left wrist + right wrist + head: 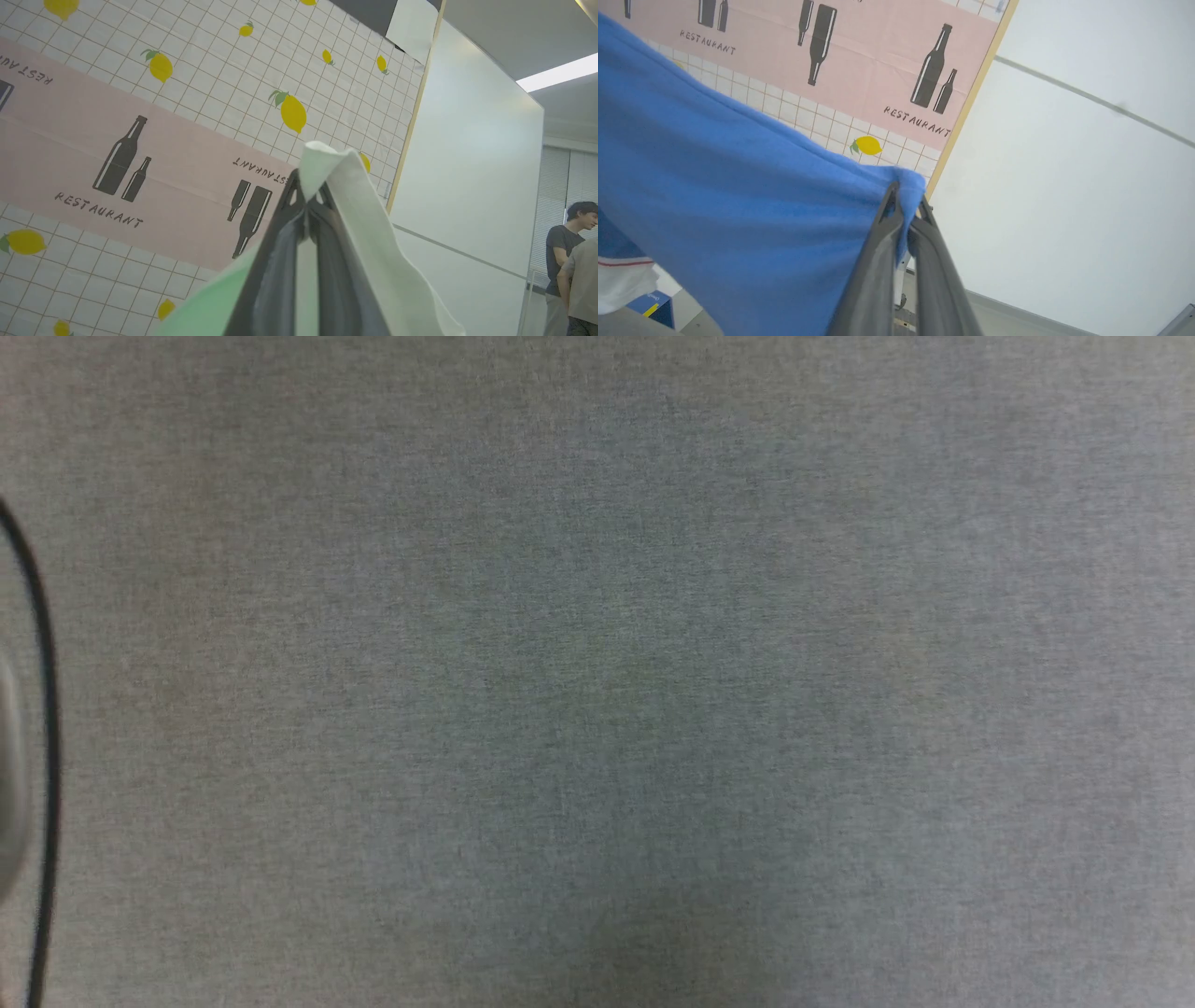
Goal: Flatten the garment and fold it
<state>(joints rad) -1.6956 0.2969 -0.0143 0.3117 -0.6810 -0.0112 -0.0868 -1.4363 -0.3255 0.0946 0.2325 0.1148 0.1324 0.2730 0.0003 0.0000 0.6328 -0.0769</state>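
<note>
In the left wrist view my left gripper [308, 186] is shut on a white part of the garment [369, 233], which folds over the fingertips and drapes down to the right. My right gripper [906, 196] points upward toward the wall and is shut on a blue edge of the garment [738, 186]. The blue cloth spreads down and to the left from the fingertips. A white piece with a red stripe hangs at the lower left of the right wrist view. The head view looks down on a plain grey surface [597, 672].
A wall cloth [140, 140] with lemons, bottles and the word RESTAURANT hangs behind both grippers, beside a white panel [467, 163]. Two people [570, 261] stand at the far right of the left wrist view. A black cable [42, 756] curves along the head view's left edge.
</note>
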